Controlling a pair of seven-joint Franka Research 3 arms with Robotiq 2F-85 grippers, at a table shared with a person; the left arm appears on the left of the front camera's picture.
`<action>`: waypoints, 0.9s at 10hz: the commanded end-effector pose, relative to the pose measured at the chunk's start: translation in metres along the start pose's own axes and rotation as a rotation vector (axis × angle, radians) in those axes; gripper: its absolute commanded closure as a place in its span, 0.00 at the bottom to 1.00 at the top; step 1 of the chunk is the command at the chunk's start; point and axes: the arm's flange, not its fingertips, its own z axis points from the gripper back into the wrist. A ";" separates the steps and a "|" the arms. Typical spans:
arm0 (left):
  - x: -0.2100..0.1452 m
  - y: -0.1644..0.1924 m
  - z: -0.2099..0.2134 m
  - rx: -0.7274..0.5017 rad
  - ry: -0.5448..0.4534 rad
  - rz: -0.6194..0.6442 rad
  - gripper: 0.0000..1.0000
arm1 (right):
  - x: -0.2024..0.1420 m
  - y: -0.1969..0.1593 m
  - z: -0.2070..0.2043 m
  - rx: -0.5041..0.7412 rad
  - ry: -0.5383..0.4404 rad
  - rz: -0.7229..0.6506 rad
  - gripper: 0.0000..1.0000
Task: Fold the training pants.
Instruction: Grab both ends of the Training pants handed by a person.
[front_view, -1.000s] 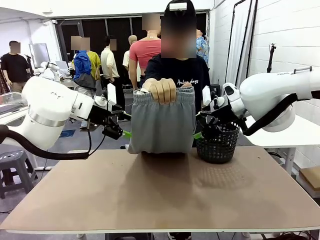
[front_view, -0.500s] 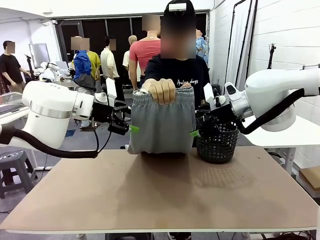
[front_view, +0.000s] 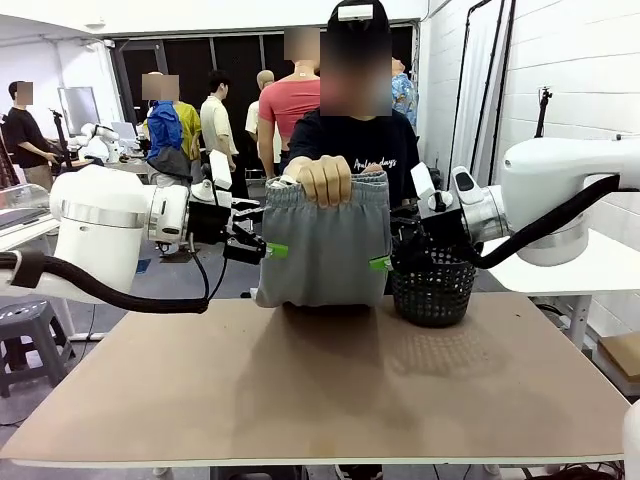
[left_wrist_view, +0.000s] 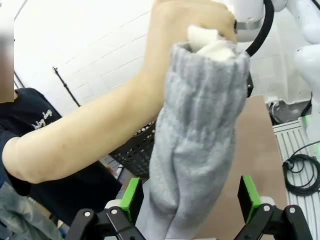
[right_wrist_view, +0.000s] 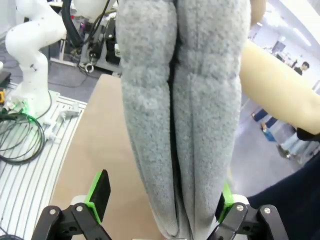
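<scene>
Front view: 1 person at the far side of the brown table (front_view: 320, 390) holds up 1 pair of light grey training pants (front_view: 325, 245). 1 hand (front_view: 325, 180) bunches the gathered, ribbed waistband. The soft jersey hangs in a flat, folded panel, its lower end reaching the table's far edge. 2 black grippers with green pads flank it: the left gripper (front_view: 266, 250) at 1 side edge, the right gripper (front_view: 388, 263) at the other. Both have their jaws spread wide. Each wrist view shows fleecy fabric hanging between 2 parted fingers, unpinched. 1 black mesh basket (front_view: 435, 290) stands just beside the pants, partly hidden by the right gripper. A white lump at the fist is hard to make out.
</scene>
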 end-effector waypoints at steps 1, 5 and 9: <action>-0.002 0.000 -0.002 -0.018 -0.041 0.016 0.00 | -0.001 -0.007 -0.010 -0.006 -0.070 0.005 0.00; -0.002 0.001 -0.005 -0.031 -0.063 0.013 0.00 | 0.009 -0.010 -0.011 -0.006 -0.124 0.015 0.00; 0.001 0.013 -0.016 -0.008 -0.103 0.023 0.00 | 0.014 -0.012 -0.017 0.012 -0.136 0.004 0.00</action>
